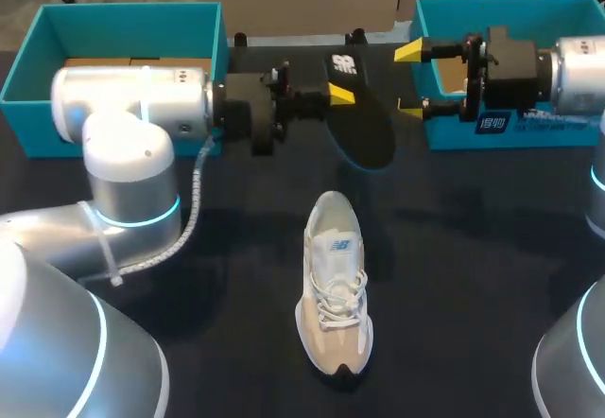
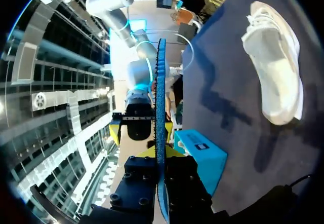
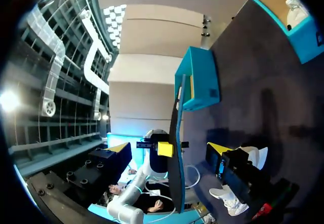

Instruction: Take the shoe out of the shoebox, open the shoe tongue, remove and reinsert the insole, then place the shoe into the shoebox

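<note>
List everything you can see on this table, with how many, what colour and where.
Shoe: one, white, middle of the table, near side.
Insole: one, black, between the two boxes, in the left gripper.
Boxes: two, teal, far left and far right of the table.
Table: one, black, under everything.
Left gripper: one, yellow-tipped, shut on the insole.
Right gripper: one, yellow-tipped, open, by the right box.
</note>
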Controlling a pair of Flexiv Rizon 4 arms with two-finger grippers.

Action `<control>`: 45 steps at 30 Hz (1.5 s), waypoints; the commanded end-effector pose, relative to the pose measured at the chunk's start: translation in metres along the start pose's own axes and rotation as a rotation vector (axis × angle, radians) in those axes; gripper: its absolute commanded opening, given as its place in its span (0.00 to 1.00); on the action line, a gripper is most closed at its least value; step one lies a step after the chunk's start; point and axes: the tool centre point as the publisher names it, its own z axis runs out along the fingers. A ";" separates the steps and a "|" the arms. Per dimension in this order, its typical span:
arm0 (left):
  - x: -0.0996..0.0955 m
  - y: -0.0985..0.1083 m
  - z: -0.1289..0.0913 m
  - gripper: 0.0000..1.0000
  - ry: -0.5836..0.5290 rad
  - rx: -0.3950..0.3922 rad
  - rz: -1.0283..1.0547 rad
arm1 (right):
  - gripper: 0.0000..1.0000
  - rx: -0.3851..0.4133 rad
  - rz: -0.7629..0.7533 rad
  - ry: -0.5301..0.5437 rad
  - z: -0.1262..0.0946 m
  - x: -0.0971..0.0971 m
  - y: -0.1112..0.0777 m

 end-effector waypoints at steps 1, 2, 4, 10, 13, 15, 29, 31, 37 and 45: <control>-0.005 -0.013 -0.009 0.00 0.038 -0.048 0.014 | 1.00 -0.015 0.000 -0.002 -0.002 0.001 -0.006; -0.005 -0.013 -0.009 0.00 0.038 -0.048 0.014 | 1.00 -0.015 0.000 -0.002 -0.002 0.001 -0.006; -0.005 -0.013 -0.009 0.00 0.038 -0.048 0.014 | 1.00 -0.015 0.000 -0.002 -0.002 0.001 -0.006; -0.002 -0.007 -0.014 0.00 0.010 0.057 -0.218 | 1.00 -0.015 0.000 -0.002 -0.002 0.001 -0.006; 0.001 0.004 -0.021 0.00 0.011 0.203 -0.593 | 1.00 -0.015 0.000 -0.002 -0.002 0.001 -0.006; 0.004 0.015 -0.023 0.00 0.019 0.327 -0.993 | 1.00 -0.015 0.000 -0.002 -0.002 0.001 -0.006; 0.006 0.013 -0.024 0.00 0.029 0.379 -1.276 | 1.00 -0.015 0.000 -0.002 -0.002 0.001 -0.006; 0.003 0.011 -0.032 0.00 0.045 0.385 -1.399 | 1.00 -0.015 0.000 -0.002 -0.002 0.001 -0.006; -0.013 0.029 -0.065 0.00 -0.046 0.592 -2.008 | 1.00 -0.015 0.000 -0.002 -0.002 0.001 -0.006; -0.013 0.029 -0.065 0.00 -0.046 0.592 -2.008 | 1.00 -0.015 0.000 -0.002 -0.002 0.001 -0.006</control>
